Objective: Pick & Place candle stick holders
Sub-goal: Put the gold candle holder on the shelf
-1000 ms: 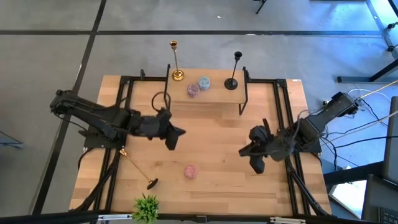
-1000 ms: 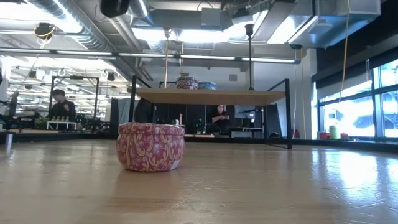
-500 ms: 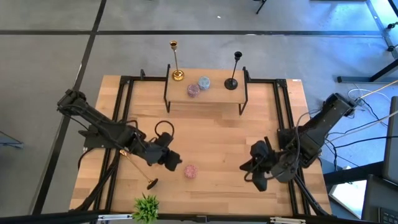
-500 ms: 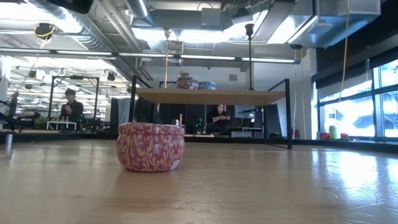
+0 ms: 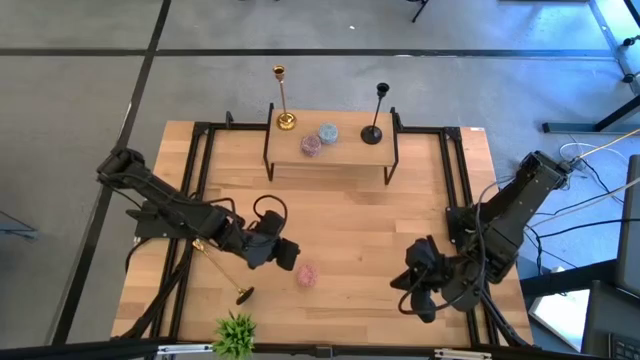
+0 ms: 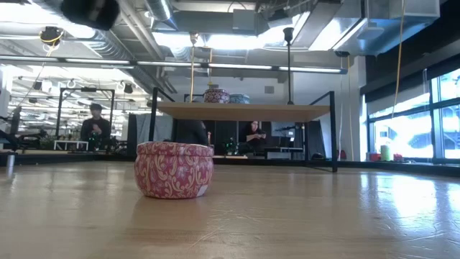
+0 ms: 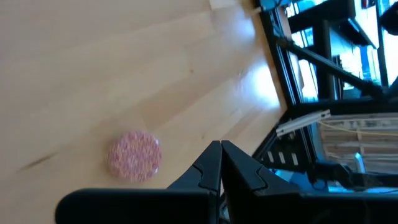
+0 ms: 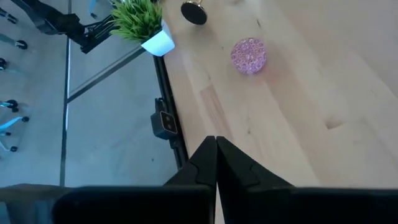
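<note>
One gold candle stick holder stands upright on its round base at the left end of a raised wooden shelf. The black one stands at the shelf's right end. Both also show in the low view, gold and black. A second gold holder lies flat on the table under my left arm, its base toward the near edge. My left gripper hovers shut just left of a pink tin. My right gripper hovers shut near the table's near right corner.
A pink patterned tin sits mid-table near the front and also shows in the left wrist view. Two more tins stand on the shelf. A small green plant sits at the near edge. Black frame rails run along both table sides.
My left gripper has moved toward the near edge, sinking and rolling about its own line, and now sits beside the pink tin. My right gripper has moved toward the near edge. Both have stayed shut. No object has moved.
</note>
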`<action>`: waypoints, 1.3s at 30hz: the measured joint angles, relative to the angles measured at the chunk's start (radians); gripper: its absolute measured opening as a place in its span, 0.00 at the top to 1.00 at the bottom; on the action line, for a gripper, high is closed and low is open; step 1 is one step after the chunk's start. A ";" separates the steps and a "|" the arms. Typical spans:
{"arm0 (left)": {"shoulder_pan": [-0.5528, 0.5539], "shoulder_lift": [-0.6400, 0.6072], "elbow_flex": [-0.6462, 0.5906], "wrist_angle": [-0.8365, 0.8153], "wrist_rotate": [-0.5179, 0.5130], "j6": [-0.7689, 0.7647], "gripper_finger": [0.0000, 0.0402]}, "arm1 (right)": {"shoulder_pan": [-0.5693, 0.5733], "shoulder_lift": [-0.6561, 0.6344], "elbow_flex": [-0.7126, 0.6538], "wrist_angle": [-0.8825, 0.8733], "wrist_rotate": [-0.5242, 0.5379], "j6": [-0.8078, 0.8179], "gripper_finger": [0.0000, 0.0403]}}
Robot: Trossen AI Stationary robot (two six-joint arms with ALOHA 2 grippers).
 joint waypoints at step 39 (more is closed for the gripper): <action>-0.030 0.038 0.000 -0.343 0.336 -0.425 0.99 | 0.035 0.000 0.000 0.003 0.070 0.063 0.99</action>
